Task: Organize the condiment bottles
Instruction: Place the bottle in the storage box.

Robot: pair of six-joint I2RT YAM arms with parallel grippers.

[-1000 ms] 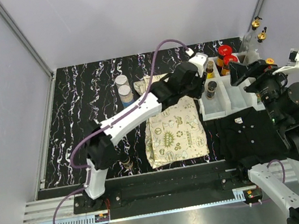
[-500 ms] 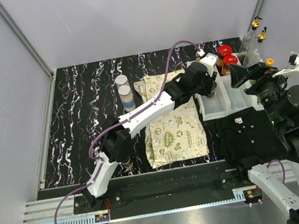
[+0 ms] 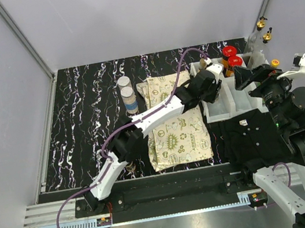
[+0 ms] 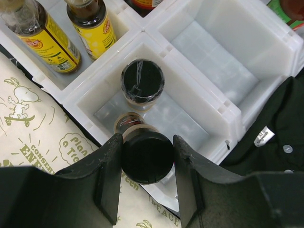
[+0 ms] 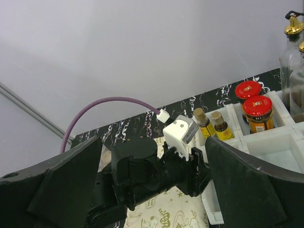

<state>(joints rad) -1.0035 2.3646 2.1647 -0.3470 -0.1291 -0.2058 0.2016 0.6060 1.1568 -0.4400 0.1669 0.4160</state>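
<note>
Task is standing partway done. Top view, upper left of centre: two white-capped bottles (image 3: pixel 129 97) are standing outside the white bin (image 3: pixel 223 115); a small bottle (image 3: pixel 130 167) is waiting lower left. Left wrist view alone is showing the left gripper (image 4: pixel 147 152) clamping a black-capped jar (image 4: pixel 146 160) above one bin compartment, beside a stored jar (image 4: pixel 141 80). Right wrist view is showing the right gripper (image 5: pixel 149 156) gaping wide, holding nothing.

Plain lilac-grey walls (image 3: pixel 141 10) all round (soft, even light), aluminium struts (image 3: pixel 19 36) in the corners, black white-veined marble tabletop (image 3: pixel 92 118) below, metal rail (image 3: pixel 174 210) along the near edge
</note>
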